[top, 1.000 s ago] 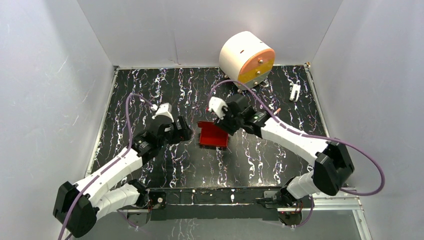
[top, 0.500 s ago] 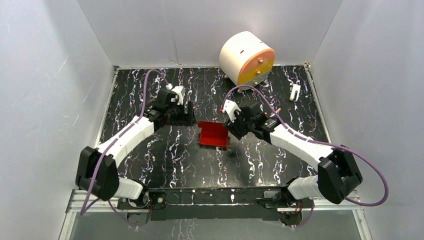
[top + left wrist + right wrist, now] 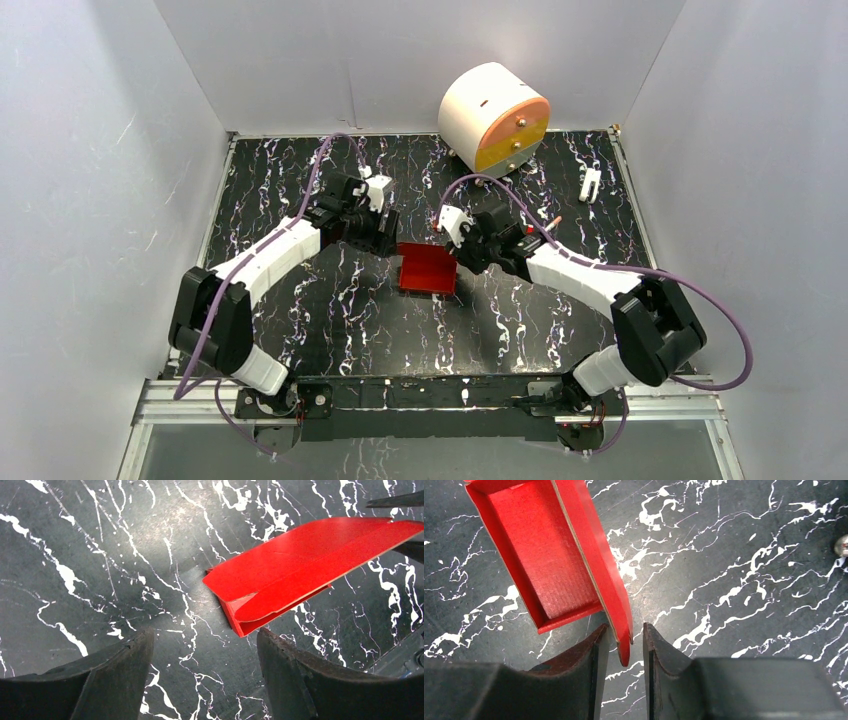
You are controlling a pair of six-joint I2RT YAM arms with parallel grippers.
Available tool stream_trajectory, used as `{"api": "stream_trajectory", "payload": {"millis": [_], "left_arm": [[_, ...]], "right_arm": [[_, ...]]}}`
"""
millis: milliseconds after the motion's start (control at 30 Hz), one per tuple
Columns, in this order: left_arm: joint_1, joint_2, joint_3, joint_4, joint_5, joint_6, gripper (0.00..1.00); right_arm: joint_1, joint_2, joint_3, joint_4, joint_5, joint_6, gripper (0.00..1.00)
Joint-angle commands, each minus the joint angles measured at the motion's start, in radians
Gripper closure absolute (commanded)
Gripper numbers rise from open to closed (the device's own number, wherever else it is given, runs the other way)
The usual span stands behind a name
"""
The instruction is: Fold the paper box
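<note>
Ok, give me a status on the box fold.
Done: the paper box stands as a tray with its walls up. In hand: the right gripper straddles the edge of the raised lid flap, though I cannot tell if it is clamped; the left gripper hovers open near the box's corner. Left: the lid is not yet folded over, so the box is open.

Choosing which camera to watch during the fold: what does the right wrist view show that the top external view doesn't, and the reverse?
Only the right wrist view: a raised flap of the paper box stands between the fingers of the right gripper, with a sliver of table showing beside one finger, and the box's open inside is plain. Only the top external view: the left gripper by the box's far left corner, the white-and-orange drum at the back, and both arms. Both: the red box on the black marbled table.
</note>
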Motion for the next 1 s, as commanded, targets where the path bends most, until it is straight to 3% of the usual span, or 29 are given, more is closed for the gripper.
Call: {"api": "stream_trajectory", "payload": {"millis": [0,633,967], "left_arm": [[0.008,0.020,0.052,0.009,0.106,0.070,0.29],[0.008,0.098,0.048,0.019,0.259,0.177,0.47],[0.011,0.071,0.061,0.028,0.213,0.385,0.49]], "right_arm": [[-0.006,0.019,0.014,0.047,-0.035,-0.019,0.63],[-0.017,-0.008,-0.053,0.114,-0.118,-0.032,0.95],[-0.021,-0.023,-0.032,0.067,-0.200,-0.126,1.00]]}}
